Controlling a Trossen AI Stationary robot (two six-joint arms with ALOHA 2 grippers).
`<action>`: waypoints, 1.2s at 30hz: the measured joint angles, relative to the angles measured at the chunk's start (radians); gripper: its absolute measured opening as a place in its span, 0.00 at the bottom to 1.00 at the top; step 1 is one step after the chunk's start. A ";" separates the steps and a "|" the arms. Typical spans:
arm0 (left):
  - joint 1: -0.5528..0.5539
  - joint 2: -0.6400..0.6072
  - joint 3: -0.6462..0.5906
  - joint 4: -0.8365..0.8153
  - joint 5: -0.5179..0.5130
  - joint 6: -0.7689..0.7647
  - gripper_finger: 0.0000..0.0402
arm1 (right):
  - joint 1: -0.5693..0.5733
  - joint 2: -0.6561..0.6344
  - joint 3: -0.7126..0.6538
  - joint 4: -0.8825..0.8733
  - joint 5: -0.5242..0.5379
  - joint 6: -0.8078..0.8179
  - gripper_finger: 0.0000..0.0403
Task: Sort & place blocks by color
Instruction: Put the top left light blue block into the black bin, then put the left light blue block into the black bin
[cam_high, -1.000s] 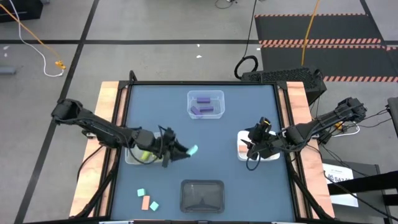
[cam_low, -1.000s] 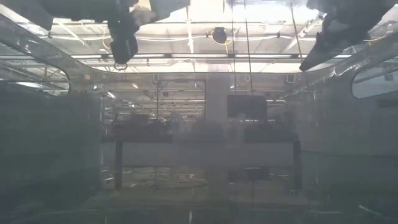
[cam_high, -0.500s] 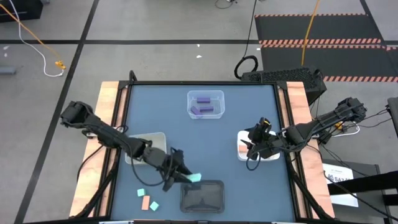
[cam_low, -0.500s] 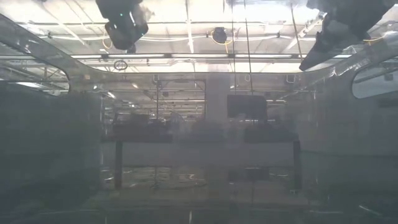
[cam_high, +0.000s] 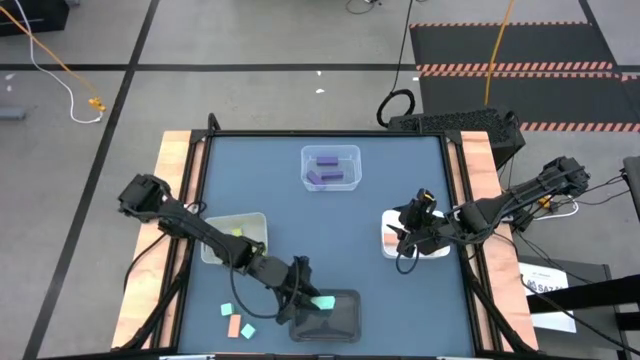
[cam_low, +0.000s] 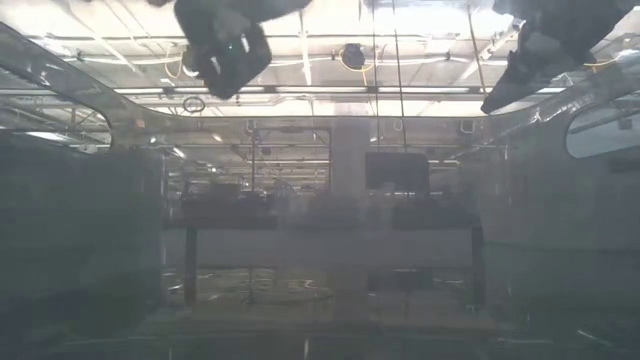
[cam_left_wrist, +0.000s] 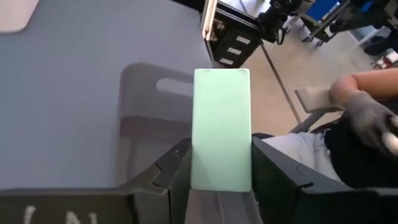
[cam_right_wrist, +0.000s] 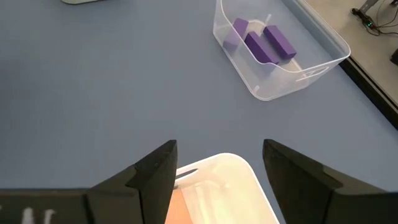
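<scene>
1. Nearest the front edge of the worktop (cam_high: 420, 180), the left pincer (cam_high: 305, 300) is clamped on a light cyan bar (cam_left_wrist: 221, 127), carried over the back half of the black tray (cam_high: 340, 318). In the left wrist view the bar stands squarely between the two fingers, its long face outward.
2. The step in hand looks like the drop into the black tray. To do it well, bring the bar further over the tray's middle, lower it close to the floor, then part the fingers, so it does not bounce off the rim.
3. Left of that tray, three loose blocks wait on the worktop: two cyan blocks (cam_high: 227, 310) and a salmon block (cam_high: 234, 326) close together.
4. Further back, the translucent tray (cam_high: 250, 222) on the left holds yellow-green pieces.
5. On the right, the right pincer (cam_right_wrist: 214, 180) hangs wide and empty over the white tray (cam_right_wrist: 239, 171), which holds a salmon piece.
6. Farthest, the clear tray (cam_right_wrist: 323, 59) holds three purple blocks (cam_right_wrist: 258, 46).
</scene>
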 joint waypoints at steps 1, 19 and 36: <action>0.000 0.003 0.011 -0.008 0.000 0.012 0.37 | 0.000 0.000 0.000 0.000 0.000 0.000 0.57; -0.008 -0.015 0.056 -0.193 0.050 -0.180 0.51 | 0.000 0.000 0.000 0.001 0.000 -0.002 0.57; -0.143 -0.293 0.056 -0.837 -0.013 -1.262 0.51 | 0.000 0.000 0.000 0.000 0.000 0.000 0.57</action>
